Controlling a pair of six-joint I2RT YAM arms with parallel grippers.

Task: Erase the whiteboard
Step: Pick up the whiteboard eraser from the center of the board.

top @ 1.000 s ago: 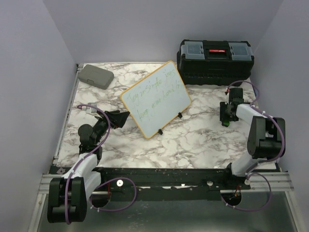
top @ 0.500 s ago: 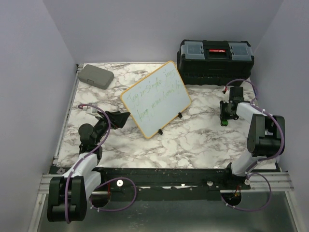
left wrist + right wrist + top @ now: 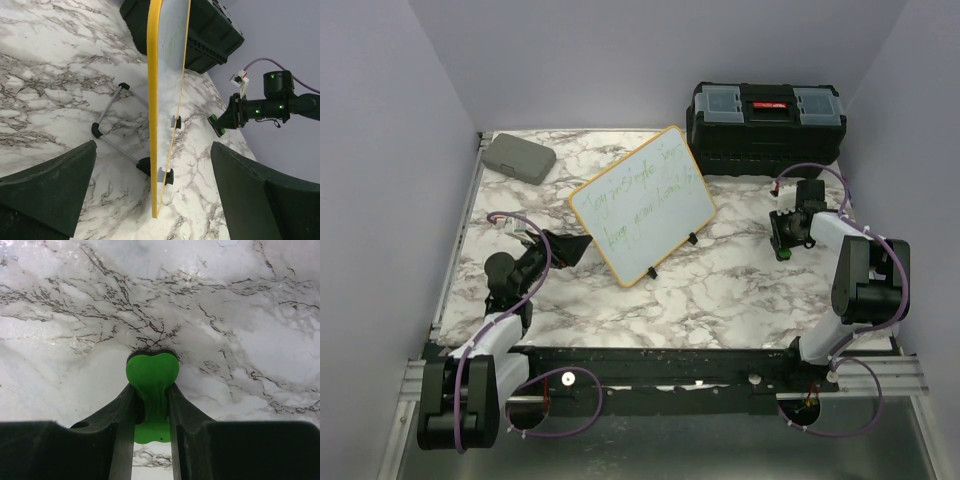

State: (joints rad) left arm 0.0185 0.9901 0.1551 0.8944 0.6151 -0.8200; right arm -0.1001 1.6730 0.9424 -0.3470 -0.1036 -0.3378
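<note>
Right gripper [image 3: 151,390] has just clenched its jaws on a small green piece [image 3: 152,367]. Left gripper [image 3: 563,247] jaws released beside whiteboard [image 3: 642,205]. Writing intact; wiping likely next.

We've got a yellow-framed whiteboard [image 3: 642,205] with green scribbles, a white marble table [image 3: 720,290] veined grey, a black toolbox [image 3: 765,125], grey case [image 3: 518,156], bright green piece [image 3: 152,372].

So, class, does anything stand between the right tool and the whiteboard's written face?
Nothing visible does. Only marble tabletop lies between the right tool, clamped on a small green piece, and the yellow-framed rectangular whiteboard.
</note>
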